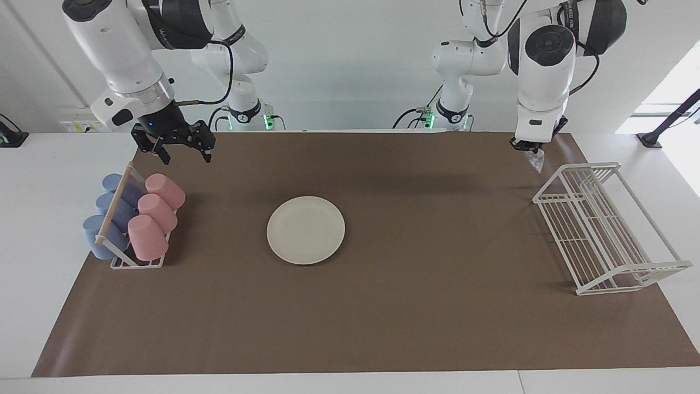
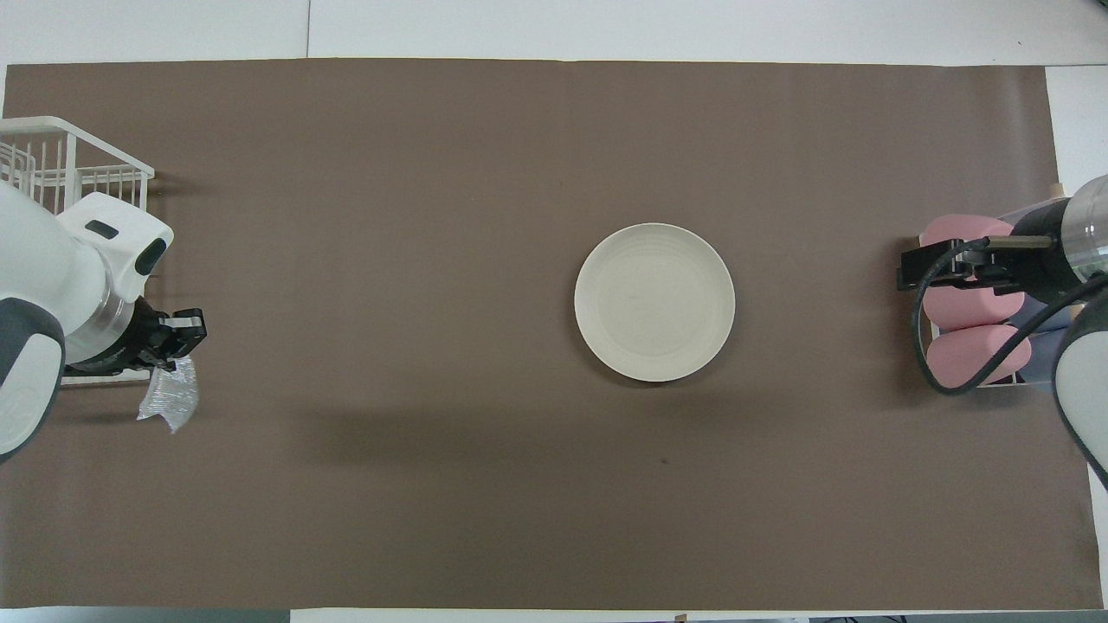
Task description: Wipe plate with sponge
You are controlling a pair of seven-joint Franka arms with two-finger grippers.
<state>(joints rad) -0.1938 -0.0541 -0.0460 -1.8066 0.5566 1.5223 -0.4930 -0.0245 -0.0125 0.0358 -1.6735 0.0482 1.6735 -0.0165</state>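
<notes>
The round cream-white plate [image 1: 305, 230] lies flat on the brown mat near the table's middle; it also shows in the overhead view [image 2: 654, 301]. My left gripper [image 1: 529, 146] is shut on the small silvery glittery sponge [image 1: 536, 158], which hangs below its fingers over the mat beside the white wire rack, well away from the plate. In the overhead view the left gripper [image 2: 177, 339] holds the sponge [image 2: 169, 398] the same way. My right gripper [image 1: 186, 156] is open and empty, up in the air over the cup rack; it also shows in the overhead view [image 2: 909, 268].
A white wire rack [image 1: 601, 230] stands at the left arm's end of the table. A small rack of pink cups [image 1: 156, 210] and blue cups [image 1: 109, 219] stands at the right arm's end. The brown mat [image 1: 383, 317] covers most of the table.
</notes>
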